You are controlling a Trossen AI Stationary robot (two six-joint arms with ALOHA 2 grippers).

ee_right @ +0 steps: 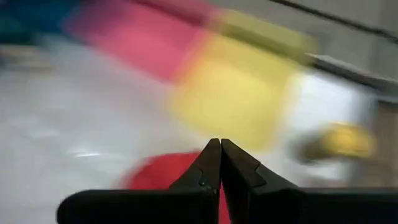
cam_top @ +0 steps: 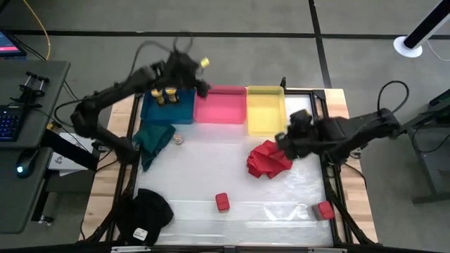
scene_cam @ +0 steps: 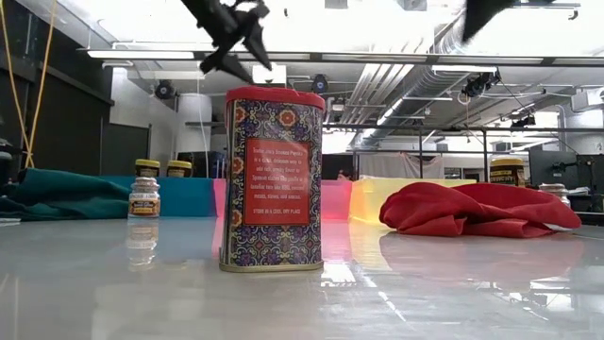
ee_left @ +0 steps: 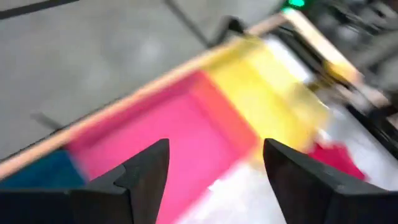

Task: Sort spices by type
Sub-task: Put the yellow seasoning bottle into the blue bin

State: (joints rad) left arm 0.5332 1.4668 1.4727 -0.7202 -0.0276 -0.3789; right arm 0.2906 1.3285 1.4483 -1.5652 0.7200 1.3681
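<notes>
Hovering high over the back of the surface [cam_top: 281,204], the left gripper [cam_top: 199,74] sits above the seam between the blue bin [cam_top: 179,111] and the pink bin [cam_top: 221,105], its fingers [ee_left: 146,171] spread apart with nothing between them. A small yellow part [cam_top: 204,62] shows on the gripper's body in the overhead view. Two yellow-lidded jars [cam_top: 163,94] already stand together in the blue bin.

Over on the other side, the right gripper [cam_top: 288,135] hangs near the front corner of the yellow bin [cam_top: 266,109], fingers pressed together and holding nothing, with the crumpled red cloth [cam_top: 268,159] just below it. That cloth spreads across the middle right of the surface.

A green cloth [cam_top: 152,139] drapes off the blue bin's front edge, and the small pale jar [cam_top: 178,139] stands just beside it. Nearer the front, one red tin [cam_top: 222,202] stands alone, upright, well clear of everything — it fills the low view [scene_cam: 274,179]. A second red tin [cam_top: 324,209] sits by the front right edge. A black cap [cam_top: 146,214] lies at the front left corner. Far right in the low view, another yellow-lidded jar [scene_cam: 507,171] peeks up behind the red cloth.
</notes>
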